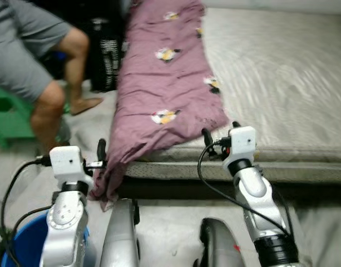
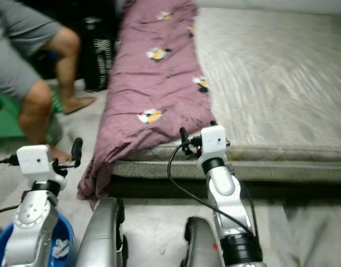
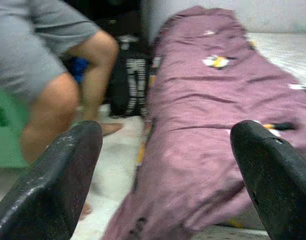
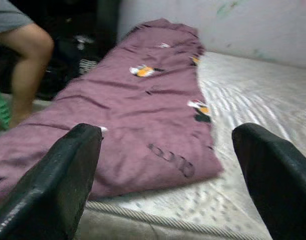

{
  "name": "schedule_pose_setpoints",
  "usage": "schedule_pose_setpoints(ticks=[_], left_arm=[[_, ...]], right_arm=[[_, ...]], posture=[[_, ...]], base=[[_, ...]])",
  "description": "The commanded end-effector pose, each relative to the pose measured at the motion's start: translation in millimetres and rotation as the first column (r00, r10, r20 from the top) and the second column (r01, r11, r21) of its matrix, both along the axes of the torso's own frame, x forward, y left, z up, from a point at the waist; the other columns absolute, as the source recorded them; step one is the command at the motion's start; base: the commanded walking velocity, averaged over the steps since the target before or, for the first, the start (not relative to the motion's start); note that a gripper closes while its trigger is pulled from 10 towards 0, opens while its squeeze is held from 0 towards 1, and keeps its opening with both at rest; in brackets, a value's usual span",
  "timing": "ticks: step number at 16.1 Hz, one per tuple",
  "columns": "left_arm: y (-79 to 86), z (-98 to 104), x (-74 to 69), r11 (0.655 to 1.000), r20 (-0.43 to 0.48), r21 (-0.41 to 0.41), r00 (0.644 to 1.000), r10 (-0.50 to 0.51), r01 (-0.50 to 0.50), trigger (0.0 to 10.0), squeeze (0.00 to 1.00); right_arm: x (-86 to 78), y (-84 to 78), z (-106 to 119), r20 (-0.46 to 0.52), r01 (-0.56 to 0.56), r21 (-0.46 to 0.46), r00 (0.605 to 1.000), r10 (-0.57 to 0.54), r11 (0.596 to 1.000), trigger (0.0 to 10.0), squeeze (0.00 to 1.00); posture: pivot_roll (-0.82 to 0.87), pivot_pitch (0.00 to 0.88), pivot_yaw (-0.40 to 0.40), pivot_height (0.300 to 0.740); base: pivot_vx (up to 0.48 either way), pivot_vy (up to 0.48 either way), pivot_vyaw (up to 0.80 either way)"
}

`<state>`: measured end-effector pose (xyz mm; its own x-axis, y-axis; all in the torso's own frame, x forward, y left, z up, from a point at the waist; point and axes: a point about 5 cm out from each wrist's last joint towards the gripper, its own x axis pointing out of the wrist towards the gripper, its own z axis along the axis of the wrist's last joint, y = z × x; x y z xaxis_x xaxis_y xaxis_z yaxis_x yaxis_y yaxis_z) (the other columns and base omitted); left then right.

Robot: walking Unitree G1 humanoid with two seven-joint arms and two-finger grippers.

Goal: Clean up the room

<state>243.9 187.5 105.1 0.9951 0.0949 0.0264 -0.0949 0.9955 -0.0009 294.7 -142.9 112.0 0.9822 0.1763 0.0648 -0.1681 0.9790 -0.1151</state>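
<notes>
From the head views, a purple blanket (image 1: 164,89) lies along the left side of the bed (image 1: 281,72), its corner hanging to the floor. A person's leg (image 1: 53,105) stands to the left.

In the left wrist view, the left claw (image 3: 165,170) is wide, empty, facing the blanket.

In the right wrist view, the right claw (image 4: 167,170) is wide too, near the mattress edge.
</notes>
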Motion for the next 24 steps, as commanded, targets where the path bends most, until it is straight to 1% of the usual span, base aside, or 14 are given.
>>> schedule_pose_setpoints(ticks=[1, 4, 6, 8, 11, 14, 18, 22, 24], left_arm=[[-1.7, 2.4, -0.1, 1.0, 0.012, -0.006, 1.0, -0.005, 0.006, 10.0, 0.0], [-3.3, 3.9, -0.2, 1.0, 0.027, -0.015, 0.999, -0.025, 0.026, 10.0, 0.0], [-4.7, 5.6, 0.8, 0.999, 0.037, -0.018, 0.999, -0.035, 0.036, 10.0, 0.0], [-6.7, 7.9, 2.0, 0.999, 0.049, -0.009, 0.998, -0.046, 0.046, 10.0, 0.0], [-7.0, 7.6, 2.3, 0.999, 0.05, -0.013, 0.998, -0.046, 0.046, 10.0, 0.0], [-6.7, 6.9, 2.9, 0.999, 0.052, -0.017, 0.998, -0.044, 0.044, 10.0, 0.0], [-8.3, 8.3, 4.3, 0.999, 0.059, -0.019, 0.997, -0.046, 0.047, 10.0, 0.0], [-10.1, 9.0, 4.3, 0.999, 0.063, -0.02, 0.997, -0.049, 0.05, 10.0, 0.0], [-10.5, 9.4, 5.4, 0.998, 0.06, -0.034, 0.997, -0.044, 0.046, 10.0, 0.0]], right_arm=[[-0.3, -0.5, 1.5, 0.007, -0.001, 0.001, 1.0, 0.001, 1.0, 10.0, 0.0], [1.1, -0.4, 1.4, 0.006, 0.003, -0.008, 1.0, -0.003, 1.0, 10.0, 0.0], [1.5, -0.5, 1.7, 0.005, 0.002, -0.012, 1.0, -0.002, 1.0, 10.0, 0.0], [2.3, -0.8, 2.2, 0.005, 0.001, -0.015, 1.0, -0.001, 1.0, 10.0, 0.0], [2.6, 0.8, 2.1, -0.004, -0.015, 0.003, 1.0, 0.015, 1.0, 10.0, 0.0], [2.2, 0.9, 2.3, -0.002, -0.02, 0.0, 1.0, 0.02, 1.0, 10.0, 0.0], [4.7, -4.5, 6.4, 0.016, -0.001, -0.008, 1.0, 0.001, 1.0, 10.0, 0.0], [0.2, -1.3, 2.4, 0.006, -0.009, -0.001, 1.0, 0.009, 1.0, 10.0, 0.0], [0.1, -2.3, 1.6, 0.002, -0.009, -0.004, 1.0, 0.009, 1.0, 10.0, 0.0]], posture=[[0.01, 0.117, -0.013, 0.571], [0.0, 0.117, -0.015, 0.571], [0.0, 0.132, -0.018, 0.571], [0.0, 0.13, -0.018, 0.571], [0.0, 0.128, -0.02, 0.571], [-0.01, 0.118, -0.023, 0.571], [-0.01, 0.117, -0.019, 0.571], [-0.01, 0.116, -0.018, 0.571], [-0.01, 0.117, -0.019, 0.571]], base=[[0.0, 0.0, 0.0], [0.0, 0.0, 0.0], [0.253, 0.0, 0.0], [0.309, 0.0, 0.0], [0.355, 0.0, 0.0], [0.365, 0.0, 0.0], [0.372, 0.0, 0.0], [0.382, 0.0, 0.0], [0.309, 0.0, 0.0]])
